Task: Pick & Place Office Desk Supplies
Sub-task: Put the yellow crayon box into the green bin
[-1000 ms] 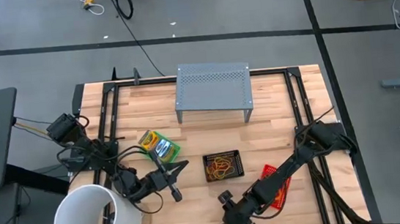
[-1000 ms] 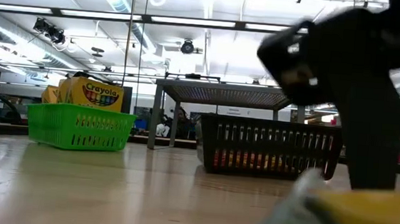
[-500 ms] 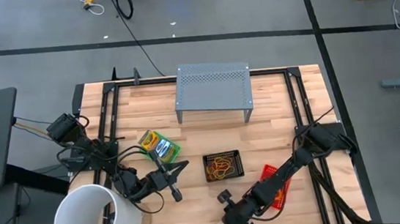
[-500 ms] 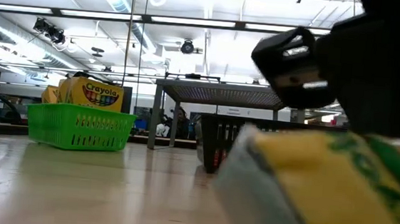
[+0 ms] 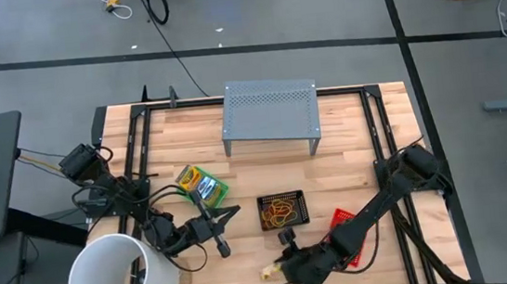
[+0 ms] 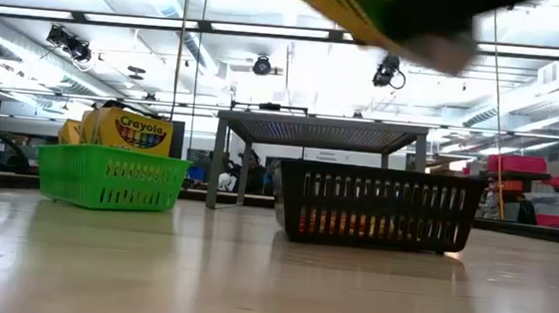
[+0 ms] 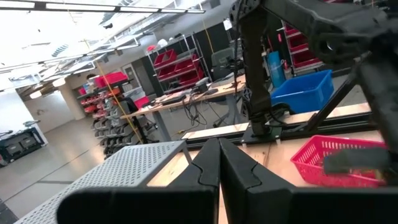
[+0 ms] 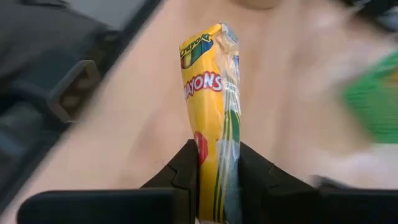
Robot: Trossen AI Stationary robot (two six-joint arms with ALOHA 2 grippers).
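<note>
R gripper (image 8: pixel 216 163) clamps crayon box (image 8: pixel 211 93), label "Crayons", near edge. L gripper (image 5: pixel 226 212) clenched, empty. Green tray (image 6: pixel 110 176) boxes: "Crayola".

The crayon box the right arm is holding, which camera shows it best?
The right wrist view: the crayon box stands in the middle, label readable. The high view shows a small pale end; the low view only a blurred edge.

Overhead view down at a slant, low view level across table (image 6: pixel 150 276), both sharing black mesh tray (image 5: pixel 282 210).

Yellow crayon box (image 8: pixel 214 124) with green stripes, green tray (image 6: pixel 110 177), black tray (image 6: pixel 376 206), red tray (image 7: pixel 333 158).
</note>
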